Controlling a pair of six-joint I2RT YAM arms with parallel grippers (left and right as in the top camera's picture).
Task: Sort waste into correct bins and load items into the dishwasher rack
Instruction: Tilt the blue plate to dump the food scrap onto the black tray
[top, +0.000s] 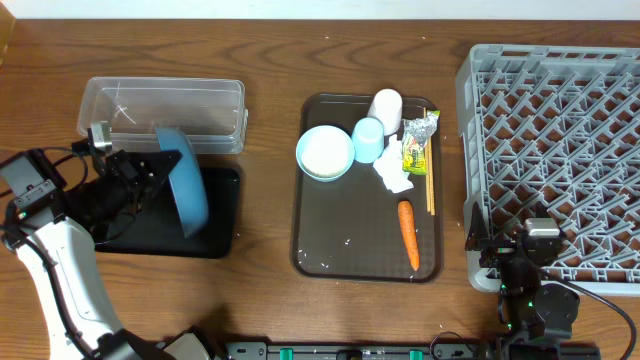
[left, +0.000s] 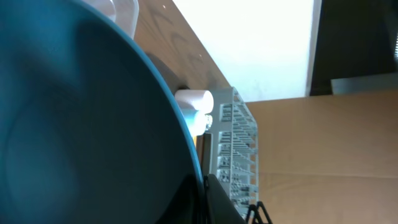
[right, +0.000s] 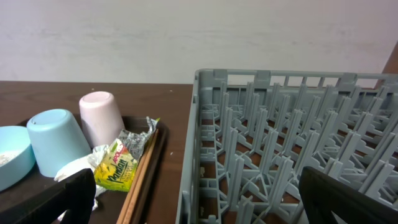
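A: Left side first. What's the grip?

B: My left gripper is clamped tight on the rim of the plate. The plate is up on edge, tilted, over the black tray. Can't tell if its low edge touches the tray. In the left wrist view its blue face fills the whole left side.

A: Right side?

B: My right gripper has its jaws spread wide with nothing between them. It hangs at the near left corner of the rack. One finger is over the rack, the other out toward the brown tray.

A: Bins?

B: The tub sits just behind the black tray, at the left of the table. Touching or a hair apart, can't tell.

A: And the rest?

B: All on the brown tray, mid-table, between the bins and the rack.
- The bowl is far left and white inside; can't tell what's in it.
- The blue cup is mouth down, right against the bowl.
- The white cup is mouth down, just behind the blue one.
- The wrapper lies right of the cups.
- The tissue is just in front of the blue cup, beside the wrapper.
- The chopsticks lie along the tray's right edge.
- The carrot lies lengthwise at the near right, apart from the tissue.
- A few white specks sit on the near part of the tray, too small to name.
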